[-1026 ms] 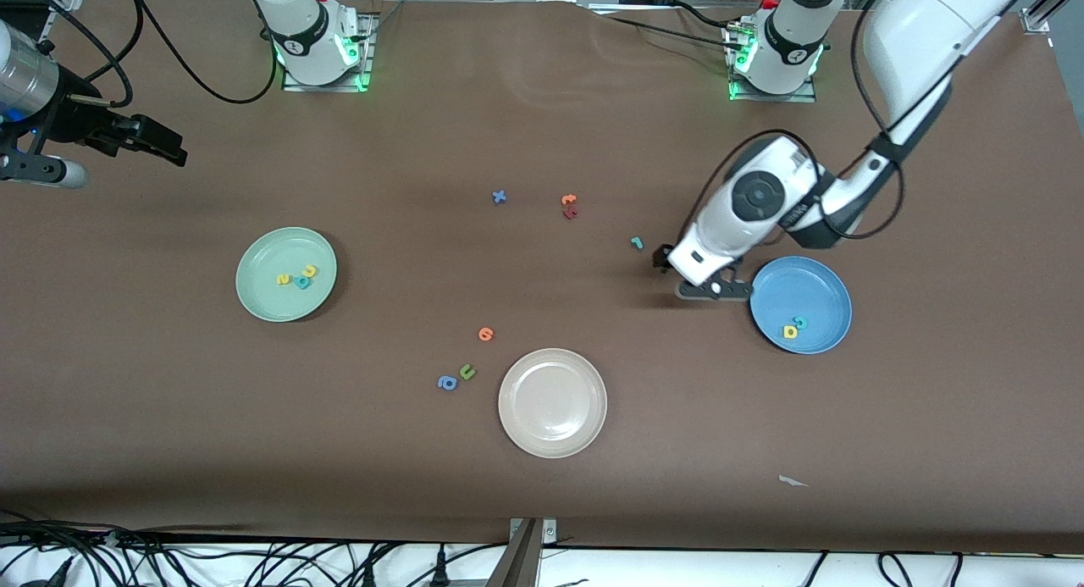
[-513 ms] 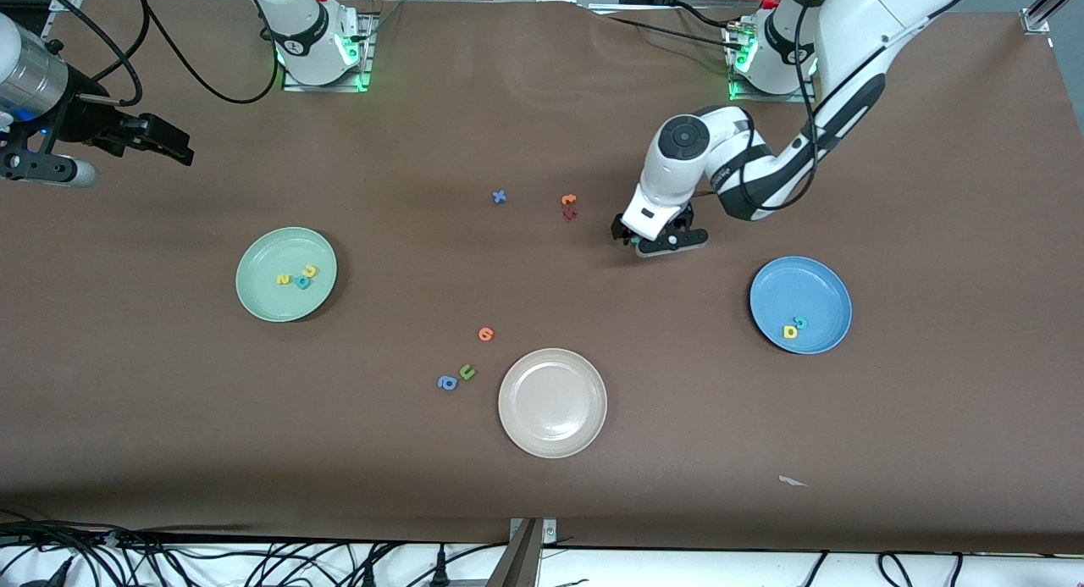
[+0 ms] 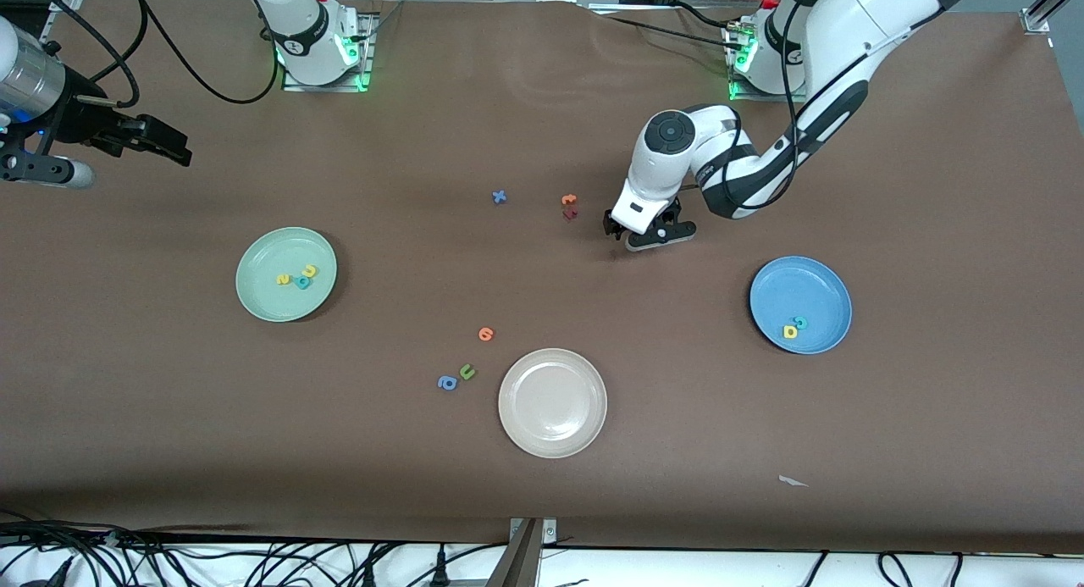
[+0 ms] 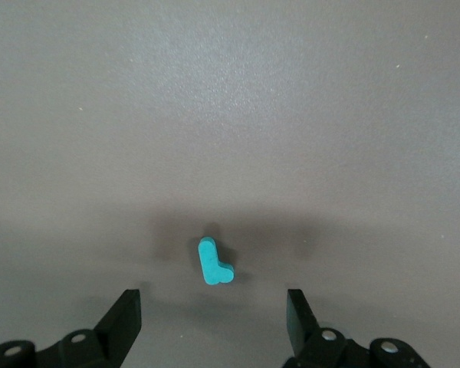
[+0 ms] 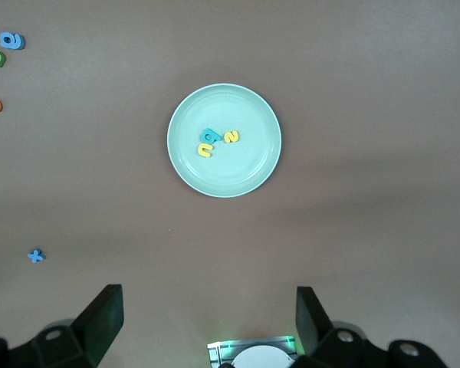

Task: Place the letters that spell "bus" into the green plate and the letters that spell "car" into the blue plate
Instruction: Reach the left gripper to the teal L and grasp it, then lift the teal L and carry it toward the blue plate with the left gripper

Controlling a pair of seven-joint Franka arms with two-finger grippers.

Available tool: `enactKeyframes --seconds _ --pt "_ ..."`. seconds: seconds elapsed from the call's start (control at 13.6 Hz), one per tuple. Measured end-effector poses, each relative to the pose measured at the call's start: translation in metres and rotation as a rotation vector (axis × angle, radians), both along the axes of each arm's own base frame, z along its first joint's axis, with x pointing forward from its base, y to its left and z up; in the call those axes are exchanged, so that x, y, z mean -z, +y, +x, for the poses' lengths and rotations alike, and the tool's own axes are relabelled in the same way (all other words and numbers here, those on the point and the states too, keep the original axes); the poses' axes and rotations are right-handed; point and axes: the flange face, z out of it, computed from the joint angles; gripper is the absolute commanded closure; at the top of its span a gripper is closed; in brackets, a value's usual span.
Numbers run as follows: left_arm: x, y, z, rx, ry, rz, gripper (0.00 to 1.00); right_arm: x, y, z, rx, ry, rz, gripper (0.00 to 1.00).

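Seen from the left wrist, the teal "r" lies flat on the surface between the two fingertips of the left claw, touched by neither. The jaws stand wide, one to each side of the letter, and hold nothing. A second ago this claw hung beside the blue plate; it has since swung away from the plate and come down over the letter, and its jaws have begun to narrow. I judge the pick of the last letter for "car" is starting.

In the front view the left claw covers the "r" completely, so only the wrist camera shows the letter centred in the gap. Near the claw, toward the right arm's end, sit an orange letter and a dark red one, then a blue cross-shaped piece. The blue plate, toward the left arm's end, already holds the yellow "a" and teal "c".

Farther off, the green plate carries the "bus" letters; the right wrist view shows all three plainly, where the front view gives only a small cluster. The right claw waits at its end of the surface, open and empty, as a second ago.
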Motion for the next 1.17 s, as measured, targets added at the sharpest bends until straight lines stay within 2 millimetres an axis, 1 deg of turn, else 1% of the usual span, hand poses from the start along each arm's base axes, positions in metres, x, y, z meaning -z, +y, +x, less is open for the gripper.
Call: enactKeyframes --seconds 0.07,0.15,0.22,0.29,0.44,0.73,1.03,1.17 --pt "0.004 0.000 -0.001 0.001 -0.002 -0.001 0.33 -0.002 0.000 0.001 0.000 -0.004 0.000 0.00" --pt "0.006 0.000 -0.001 0.003 -0.004 -0.002 0.40 -0.003 0.001 0.001 -0.001 -0.007 0.000 0.00" --pt "0.008 0.001 -0.002 0.002 -0.001 -0.004 0.43 -0.003 0.001 0.002 -0.002 -0.009 0.000 0.00" --pt "0.009 0.001 -0.002 0.002 0.000 -0.006 0.51 -0.003 0.002 0.003 -0.003 -0.009 0.000 0.00" --pt "0.009 0.001 -0.001 0.000 -0.001 -0.007 0.59 -0.001 0.002 0.007 -0.003 -0.007 0.001 0.00" --pt "0.008 0.001 0.000 -0.002 -0.002 -0.007 0.65 -0.002 0.002 0.012 -0.003 -0.013 0.002 0.00" --pt "0.011 0.004 0.001 0.014 -0.019 0.003 0.66 -0.002 0.001 0.012 -0.001 -0.012 0.002 0.00" --pt "0.011 0.004 0.002 0.012 -0.021 0.003 0.70 -0.002 0.000 0.012 -0.001 -0.012 0.002 0.00"
